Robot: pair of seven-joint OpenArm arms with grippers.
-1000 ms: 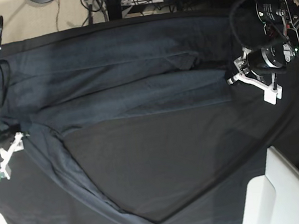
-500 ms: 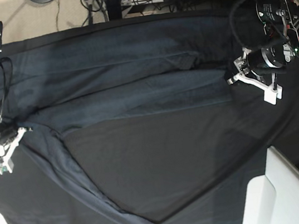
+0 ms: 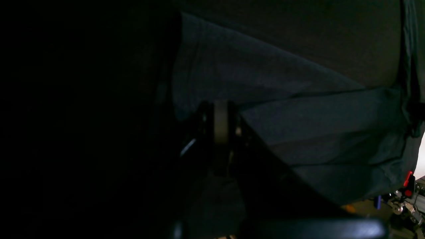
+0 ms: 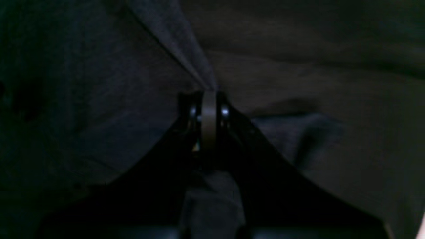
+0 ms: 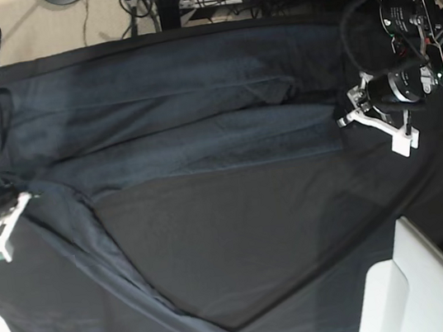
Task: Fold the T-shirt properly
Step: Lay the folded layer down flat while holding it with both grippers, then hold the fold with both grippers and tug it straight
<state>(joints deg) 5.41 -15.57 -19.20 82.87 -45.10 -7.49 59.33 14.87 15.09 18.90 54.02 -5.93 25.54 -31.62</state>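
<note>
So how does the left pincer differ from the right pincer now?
In the base view the left pincer sits at the T-shirt's right edge, the right pincer at its left edge. The left pincer points down, tilted a little more than the right. Both are shut on the T-shirt.

No text, label, brand, number or sign can be read in any view.

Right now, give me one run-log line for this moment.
stage: both edges pinched | left gripper: shut on T-shirt | right gripper: shut on T-shirt | shirt: right edge held up off table, fold not begun
</note>
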